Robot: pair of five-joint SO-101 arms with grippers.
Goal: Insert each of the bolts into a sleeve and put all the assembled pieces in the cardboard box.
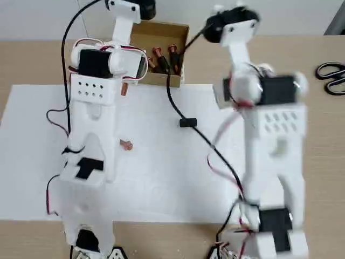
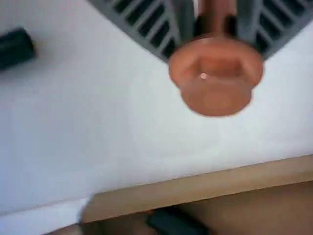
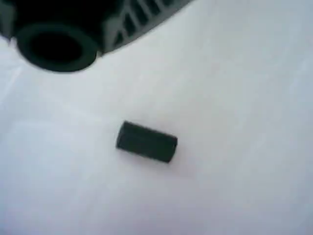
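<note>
My left gripper (image 2: 215, 22) is shut on a copper bolt (image 2: 215, 73), head outward, just above the white paper near the cardboard box (image 1: 178, 32). In the high view this bolt (image 1: 124, 88) hangs beside the box's near wall. My right gripper (image 3: 58, 24) is shut on a black sleeve (image 3: 56, 46), its open bore facing the camera. A second black sleeve (image 3: 146, 142) lies on its side on the paper below it; the same sleeve (image 1: 187, 122) lies mid-paper between the arms. Another loose bolt (image 1: 126, 144) lies on the paper by the left arm. The box holds several assembled pieces (image 1: 161, 58).
A white paper sheet (image 1: 161, 172) covers the middle of the wooden table. Black cables (image 1: 215, 151) trail across it between the arms. Scissors (image 1: 331, 75) lie at the far right edge. The box's cardboard wall (image 2: 195, 191) is close in front of the left gripper.
</note>
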